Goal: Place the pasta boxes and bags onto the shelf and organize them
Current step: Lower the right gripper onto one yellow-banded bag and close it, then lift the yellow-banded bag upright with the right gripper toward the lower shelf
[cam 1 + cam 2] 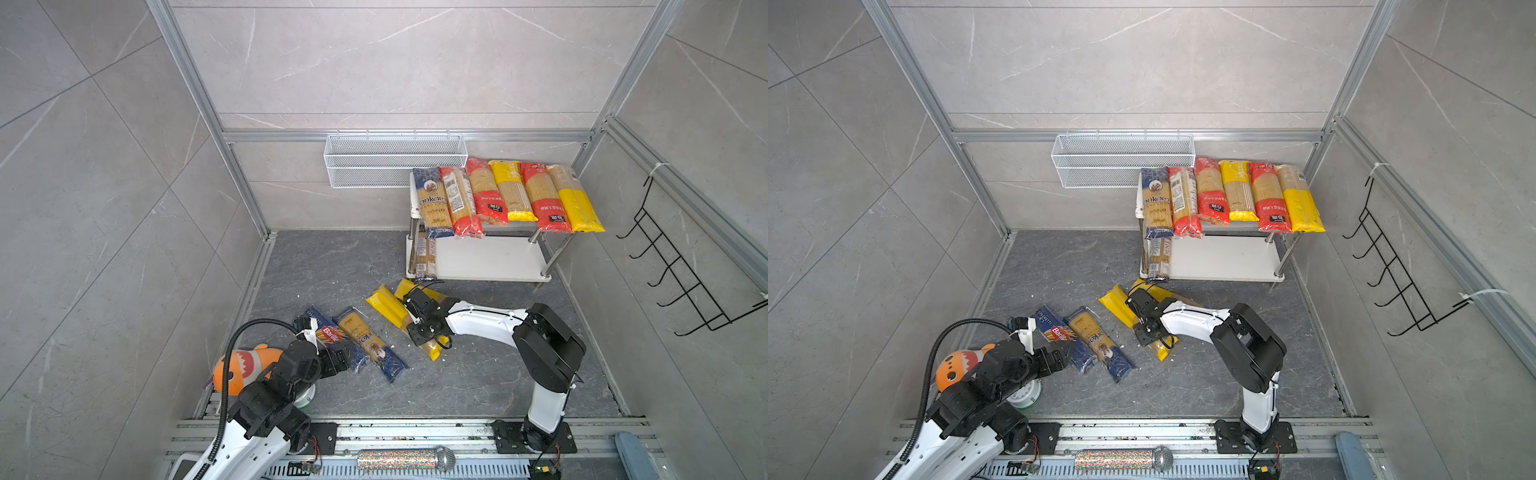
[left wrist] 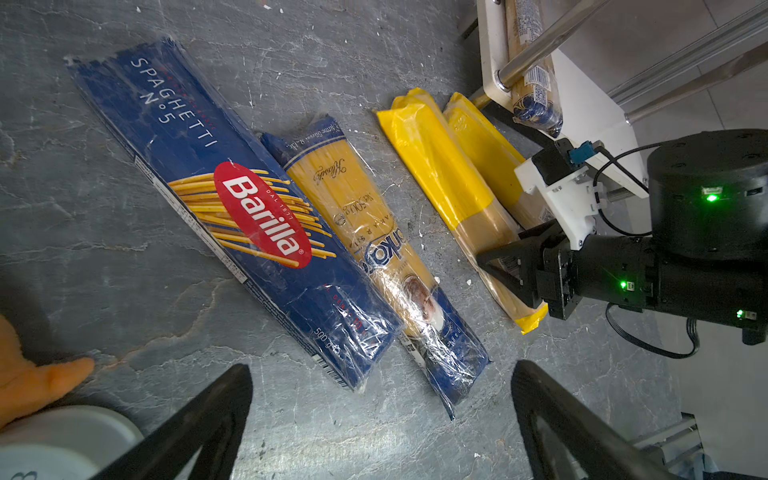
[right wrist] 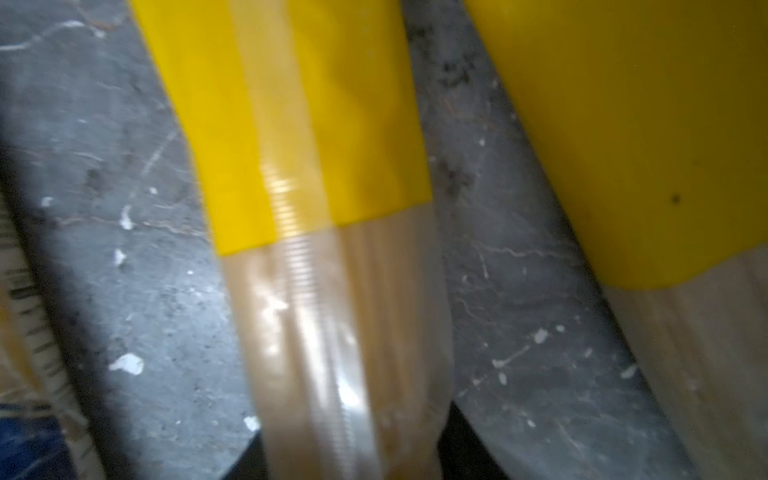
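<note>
Four packs (image 1: 365, 338) lying on floor (image 1: 478, 374); I'm clamping right gripper (image 2: 496, 266) on yellow-ended bag (image 1: 386, 305), left gripper (image 2: 380, 374) gaping empty. Next: lifting toward shelf (image 1: 490, 257) at one o'clock, keeping level.

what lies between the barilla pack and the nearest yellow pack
A clear bag with dark blue ends, against the Barilla pack, then bare floor before the yellow pack; clearest in the left wrist view.
</note>
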Controlling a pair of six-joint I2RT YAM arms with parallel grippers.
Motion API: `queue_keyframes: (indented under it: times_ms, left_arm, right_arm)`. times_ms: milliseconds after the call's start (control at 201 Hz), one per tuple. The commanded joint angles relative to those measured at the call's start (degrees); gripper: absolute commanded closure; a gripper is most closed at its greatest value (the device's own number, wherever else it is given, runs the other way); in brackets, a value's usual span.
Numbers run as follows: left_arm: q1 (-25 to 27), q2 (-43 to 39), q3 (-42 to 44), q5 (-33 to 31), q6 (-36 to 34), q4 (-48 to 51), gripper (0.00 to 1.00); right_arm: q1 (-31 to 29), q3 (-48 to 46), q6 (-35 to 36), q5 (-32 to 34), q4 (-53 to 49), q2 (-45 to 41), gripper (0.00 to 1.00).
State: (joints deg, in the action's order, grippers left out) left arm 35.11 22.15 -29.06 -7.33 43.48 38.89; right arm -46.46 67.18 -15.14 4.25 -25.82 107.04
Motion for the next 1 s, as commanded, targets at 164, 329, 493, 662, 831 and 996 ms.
queue_keyframes:
  times_ms: [164, 329, 493, 662, 831, 996]
  left_arm:
    - [0.1, -2.9, -2.0, 0.0, 0.4, 2.2, 0.00]
    - [0.1, -4.1, -2.7, -0.3, 0.6, 3.3, 0.00]
    - [0.1, -4.5, -3.6, -0.1, 0.5, 4.2, 0.00]
    - [0.1, -4.4, -4.6, 0.0, 0.2, 4.9, 0.00]
    - [0.1, -4.1, -5.5, -0.1, -0.1, 5.3, 0.00]
    - [0.1, -2.5, -7.1, -0.1, -0.8, 5.2, 0.00]
  right_arm:
    - [-0.3, -4.7, -3.3, -6.7, -2.1, -1.2, 1.00]
    - [-0.3, -10.8, -6.8, -14.6, 2.8, -9.8, 1.00]
    - [-0.1, -15.5, -10.3, -19.1, 5.6, -18.4, 1.00]
    - [0.6, -19.1, -13.2, -22.1, 6.6, -26.3, 1.00]
    - [4.0, -24.5, -15.5, -25.2, 8.1, -32.8, 1.00]
    - [9.2, -29.3, -16.7, -27.9, 8.4, -39.5, 1.00]
